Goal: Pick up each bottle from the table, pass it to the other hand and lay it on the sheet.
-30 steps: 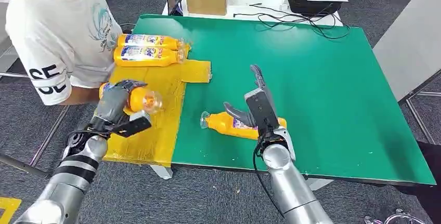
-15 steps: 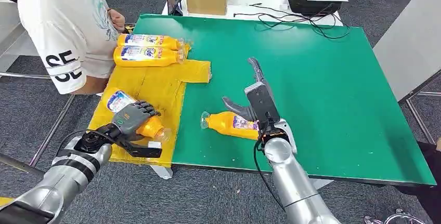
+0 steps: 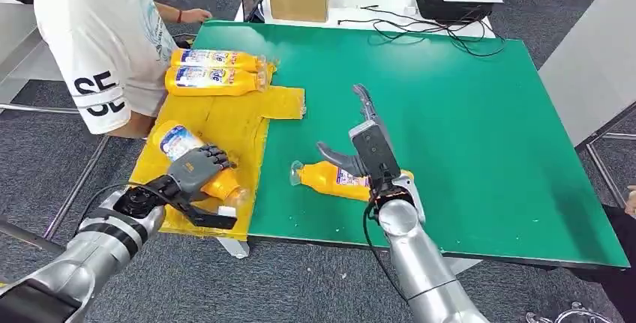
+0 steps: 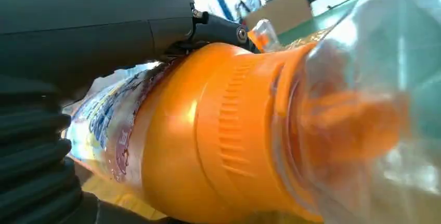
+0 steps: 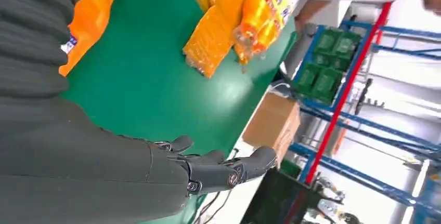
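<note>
Bottle nearest me sits in my left hand, fingers wrapped over its orange body, low over the near end of the yellow sheet so I can lay it flat there. Its blue-and-white label points away from me and its clear cap toward the sheet's near edge. My right hand is spread wide, holding nothing, poised over a second bottle lying on its side on the green surface, cap toward the sheet, likely the next pickup. Farther off, two bottles lie side by side, touching, at the sheet's far end. A person stands beside them.
</note>
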Robot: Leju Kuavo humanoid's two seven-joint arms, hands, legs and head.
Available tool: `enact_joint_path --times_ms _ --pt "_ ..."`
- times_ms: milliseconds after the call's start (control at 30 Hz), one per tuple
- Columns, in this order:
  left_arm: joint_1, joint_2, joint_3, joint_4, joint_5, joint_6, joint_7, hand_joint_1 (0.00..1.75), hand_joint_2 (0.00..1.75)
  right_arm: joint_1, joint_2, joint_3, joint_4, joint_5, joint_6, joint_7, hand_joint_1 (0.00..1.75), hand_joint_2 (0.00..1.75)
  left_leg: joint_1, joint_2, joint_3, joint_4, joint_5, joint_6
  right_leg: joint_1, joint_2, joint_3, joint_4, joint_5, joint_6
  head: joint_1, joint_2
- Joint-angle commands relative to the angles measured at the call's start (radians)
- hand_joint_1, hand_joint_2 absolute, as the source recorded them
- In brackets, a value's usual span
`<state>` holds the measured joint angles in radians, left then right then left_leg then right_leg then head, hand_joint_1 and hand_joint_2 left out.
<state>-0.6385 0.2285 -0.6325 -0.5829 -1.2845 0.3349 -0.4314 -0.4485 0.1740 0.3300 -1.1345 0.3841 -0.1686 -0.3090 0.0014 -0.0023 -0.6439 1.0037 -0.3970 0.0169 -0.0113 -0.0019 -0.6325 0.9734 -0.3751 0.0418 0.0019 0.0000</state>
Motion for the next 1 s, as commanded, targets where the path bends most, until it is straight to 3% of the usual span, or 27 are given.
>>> enact_joint_path --times_ms 33,167,267,633,800,967,1000 --pt "-0.147 -0.037 -0.168 0.150 0.000 -0.092 0.002 0.00 1.75 -0.042 -0.015 0.056 0.041 -0.004 0.029 0.018 0.00 1.75 0.001 -0.001 0.001 0.000 -0.001 -0.001 0.001 -0.001 0.002 0.000 -0.001 -0.001 0.000 0.000" --pt "-0.146 -0.040 -0.171 0.154 0.032 -0.092 -0.009 0.00 1.75 -0.052 -0.020 0.064 0.057 -0.004 0.039 0.023 0.00 1.75 0.000 0.000 0.003 0.000 -0.001 -0.001 0.001 0.000 0.003 0.000 -0.001 -0.001 0.000 0.000" --pt "-0.120 -0.044 -0.177 0.139 0.019 -0.005 0.071 0.00 1.75 -0.053 -0.034 0.088 0.084 0.021 0.062 0.048 0.00 1.75 0.001 -0.001 0.006 0.001 -0.003 -0.001 0.001 0.000 0.006 0.001 -0.003 -0.001 0.000 0.000" --pt "-0.092 -0.052 -0.121 0.122 0.072 0.056 0.036 0.00 1.75 -0.042 -0.049 0.096 0.098 0.044 0.068 0.040 0.00 1.75 0.001 0.000 0.004 0.000 -0.002 -0.001 0.001 0.000 0.004 0.000 -0.002 -0.001 0.000 0.000" --pt "-0.011 -0.040 0.077 0.027 0.266 0.085 -0.064 0.00 1.75 -0.018 -0.051 0.076 0.096 0.054 0.054 0.050 0.00 1.75 0.001 0.000 0.004 -0.001 -0.002 -0.001 0.001 0.001 0.004 -0.001 -0.001 -0.001 0.000 0.000" --pt "0.154 -0.045 0.370 -0.185 0.480 0.123 -0.165 0.00 1.75 0.019 -0.056 0.089 0.082 0.111 0.009 0.070 0.00 1.75 0.001 0.003 0.009 -0.001 -0.004 -0.001 0.001 0.003 0.008 -0.001 -0.003 -0.002 0.000 0.000" --pt "0.191 -0.066 0.448 -0.237 0.549 0.107 -0.195 0.00 1.75 0.031 -0.053 0.092 0.074 0.128 -0.011 0.083 0.00 0.00 0.001 0.002 0.005 -0.001 -0.003 -0.001 0.001 0.002 0.005 -0.001 -0.002 -0.001 0.000 0.000"
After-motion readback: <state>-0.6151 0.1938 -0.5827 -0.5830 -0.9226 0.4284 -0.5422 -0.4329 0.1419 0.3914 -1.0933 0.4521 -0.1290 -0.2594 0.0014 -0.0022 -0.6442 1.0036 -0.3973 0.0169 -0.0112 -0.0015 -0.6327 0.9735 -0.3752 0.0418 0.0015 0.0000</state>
